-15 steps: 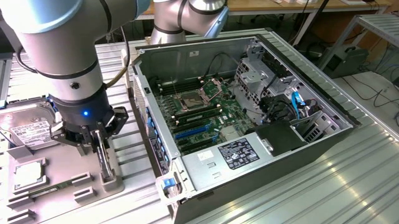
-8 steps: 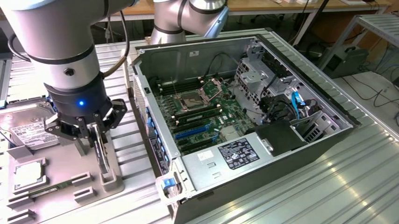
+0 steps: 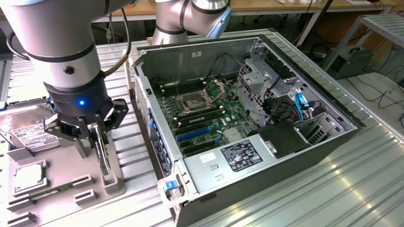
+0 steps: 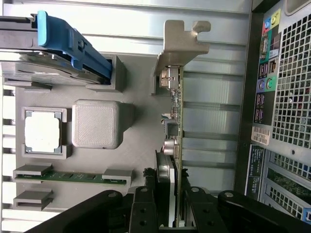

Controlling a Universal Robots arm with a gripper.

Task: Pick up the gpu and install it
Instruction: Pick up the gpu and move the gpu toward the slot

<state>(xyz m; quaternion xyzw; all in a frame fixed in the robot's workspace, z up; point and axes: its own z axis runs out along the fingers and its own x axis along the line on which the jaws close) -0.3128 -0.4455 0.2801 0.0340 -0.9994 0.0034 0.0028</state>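
Gripper [image 3: 93,137] has its black fingers [image 4: 142,209] clenched on the gpu [image 4: 176,114], one on each flat face, so I'm calling that a grip. The card is thin and dark and stands on edge, its lower end sitting in a slotted stand [image 3: 111,182] on the matte grey plastic tray [image 3: 63,158], just beside the open tower case [image 3: 189,61]. Its bent silver bracket [image 4: 181,41] is bare stamped metal with a notch at the tip. On the same tray I can see a boxy hard drive [image 3: 25,126] with a blue rail, a square chip [image 4: 43,132] with a shiny lid, and a narrow green memory stick [image 4: 73,176]. The case is perforated sheet metal at the back, with the green motherboard [image 3: 208,118] exposed.
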